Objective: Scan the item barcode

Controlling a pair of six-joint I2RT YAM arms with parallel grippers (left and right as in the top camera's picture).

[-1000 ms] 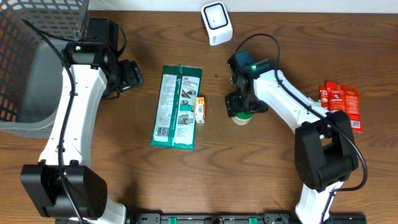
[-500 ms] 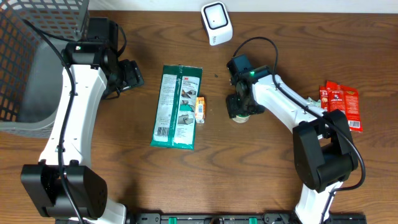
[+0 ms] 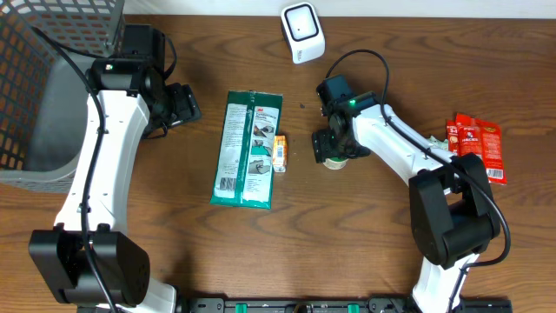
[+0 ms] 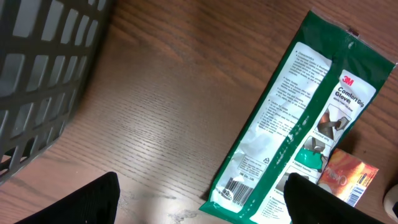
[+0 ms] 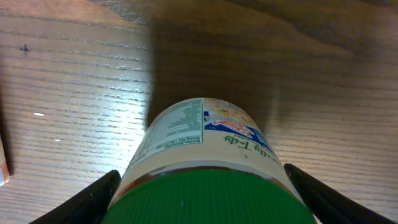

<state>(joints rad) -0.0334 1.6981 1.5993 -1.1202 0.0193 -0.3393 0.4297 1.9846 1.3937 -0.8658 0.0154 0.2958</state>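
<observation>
- Jar [image 3: 335, 164] w/ green lid, label text showing, upright on table [image 3: 347, 252], centre-right; white scanner [image 3: 302, 32] sits farther back, slightly left.
- R gripper [image 3: 333, 148] directly over jar, jaws wide, one finger each side of lid; can't tell if pressing or just alongside.
- L gripper [image 3: 184, 104] far left, by basket [image 3: 35, 87]; jaws wide, nothing btwn.
- Green pack [image 3: 248, 148] flat, left of jar; small orange box [image 3: 280, 152] just beside pack's right edge, btwn pack & jar.
- Red packets [image 3: 476, 143] at right edge, close together.
</observation>
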